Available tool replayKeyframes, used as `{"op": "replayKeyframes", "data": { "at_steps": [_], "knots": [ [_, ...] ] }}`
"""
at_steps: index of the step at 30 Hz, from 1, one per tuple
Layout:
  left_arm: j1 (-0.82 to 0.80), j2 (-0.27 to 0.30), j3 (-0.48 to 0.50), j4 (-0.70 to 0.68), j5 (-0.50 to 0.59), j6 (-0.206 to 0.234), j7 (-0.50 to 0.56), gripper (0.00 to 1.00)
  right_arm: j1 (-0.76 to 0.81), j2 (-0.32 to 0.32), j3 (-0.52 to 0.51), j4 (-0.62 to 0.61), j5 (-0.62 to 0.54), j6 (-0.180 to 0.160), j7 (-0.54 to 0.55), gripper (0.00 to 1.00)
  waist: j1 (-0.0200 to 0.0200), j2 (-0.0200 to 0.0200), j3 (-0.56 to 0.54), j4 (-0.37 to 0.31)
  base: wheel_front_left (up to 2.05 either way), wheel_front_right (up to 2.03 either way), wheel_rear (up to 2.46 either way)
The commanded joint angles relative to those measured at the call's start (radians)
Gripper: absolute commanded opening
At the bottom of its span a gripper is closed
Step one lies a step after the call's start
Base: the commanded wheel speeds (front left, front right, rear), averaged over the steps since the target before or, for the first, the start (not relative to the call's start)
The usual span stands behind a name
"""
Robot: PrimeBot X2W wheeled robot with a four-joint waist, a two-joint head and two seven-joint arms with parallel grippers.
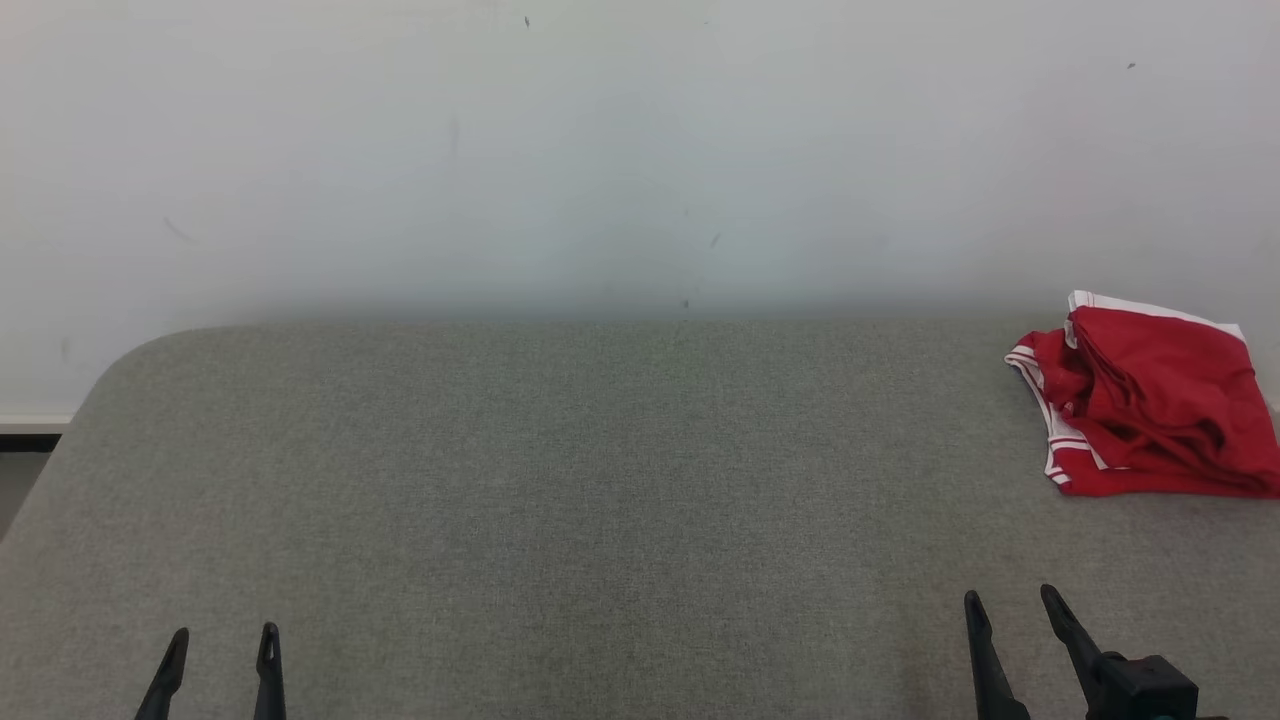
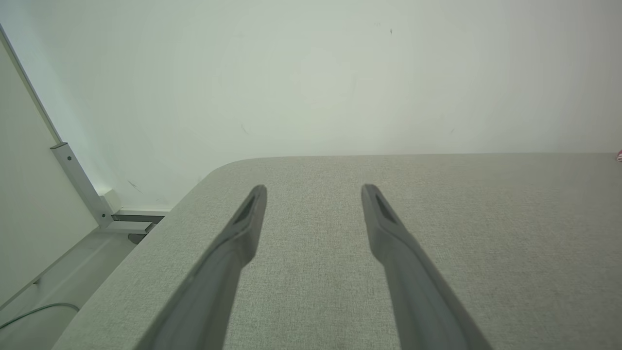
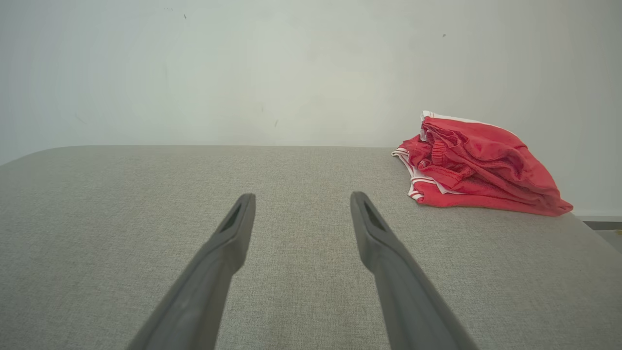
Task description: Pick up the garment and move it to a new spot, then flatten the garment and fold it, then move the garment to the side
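A red garment (image 1: 1150,410) with white trim lies crumpled in a heap at the far right of the grey fabric surface (image 1: 600,480), close to the wall. The right wrist view has the same garment (image 3: 476,165) ahead and to the right of the fingers. My right gripper (image 1: 1010,598) stands open near the front edge, well short of the garment, nothing between its fingers. My left gripper (image 1: 224,636) stands open at the front left, far from the garment, with nothing held. A sliver of the garment (image 2: 619,155) peeks in at the left wrist view's right edge.
A pale wall (image 1: 600,150) rises directly behind the surface. The surface's far-left corner (image 1: 150,350) is rounded, with floor and a metal frame piece (image 2: 82,189) beyond it. Its right edge (image 3: 588,228) drops off just past the garment.
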Motion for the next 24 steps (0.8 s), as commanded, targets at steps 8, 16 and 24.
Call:
{"op": "replayKeyframes", "data": {
  "at_steps": [8, 16, 24],
  "knots": [
    [0.004, 0.01, -0.01, -0.004, -0.003, 0.002, 0.003, 1.0, 0.007, 0.007, -0.003, 0.0, -0.004, 0.0, 0.0, 1.0, 0.0, -0.0001, 0.006, 0.005, 0.0, 0.0, 0.0],
    [0.011, -0.018, -0.021, 0.042, -0.017, -0.003, 0.009, 0.0, 0.01, 0.006, -0.005, 0.05, 0.016, 0.0, 0.007, 0.0, 0.0001, -0.0001, 0.008, 0.005, 0.0, 0.0, 0.0],
    [-0.019, -0.045, 0.003, 0.062, -0.161, -0.025, 0.041, 0.0, -0.019, 0.008, -0.012, 0.06, 0.187, 0.0, 0.038, 0.0, 0.0001, -0.0001, 0.014, 0.002, 0.0, 0.0, 0.0]
  ]
}}
